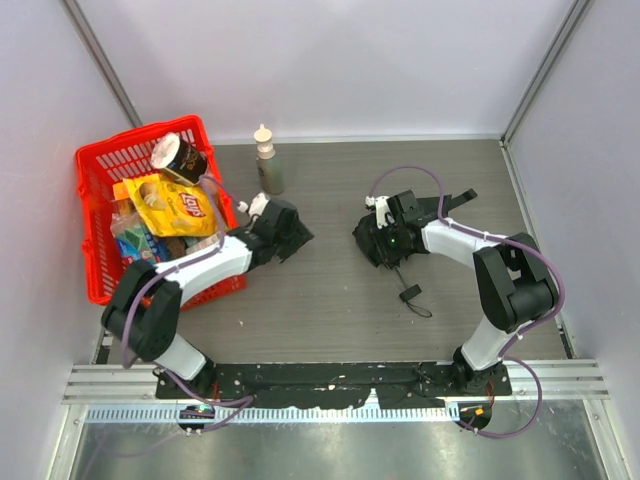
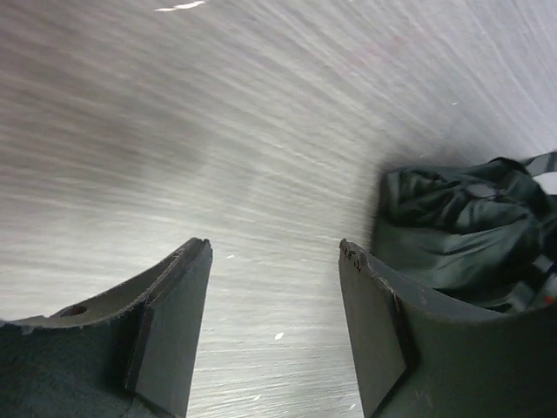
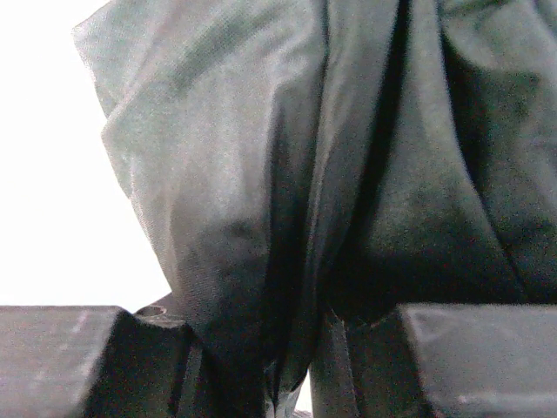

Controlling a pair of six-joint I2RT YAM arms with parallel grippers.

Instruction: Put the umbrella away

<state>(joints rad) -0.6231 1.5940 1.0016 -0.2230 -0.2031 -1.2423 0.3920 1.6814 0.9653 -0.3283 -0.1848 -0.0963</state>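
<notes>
The umbrella (image 1: pixel 378 243) is a bunched mass of dark charcoal fabric at mid-table. Its thin shaft runs down to a small black handle (image 1: pixel 408 293) and a wrist loop (image 1: pixel 421 309) lying on the table. My right gripper (image 1: pixel 370 238) is shut on the fabric; in the right wrist view the folds (image 3: pixel 287 174) fill the frame and are pinched between the jaws of the gripper (image 3: pixel 291 348). My left gripper (image 1: pixel 300 236) is open and empty just left of the umbrella, apart from it. The left wrist view shows bare table between its fingers (image 2: pixel 274 252) and the fabric (image 2: pixel 461 226) at the right.
A red basket (image 1: pixel 100 170) full of snack packs, including a yellow chip bag (image 1: pixel 178 203), stands at the far left beside my left arm. A tan bottle (image 1: pixel 268 160) stands upright behind the left gripper. Grey walls close in the table.
</notes>
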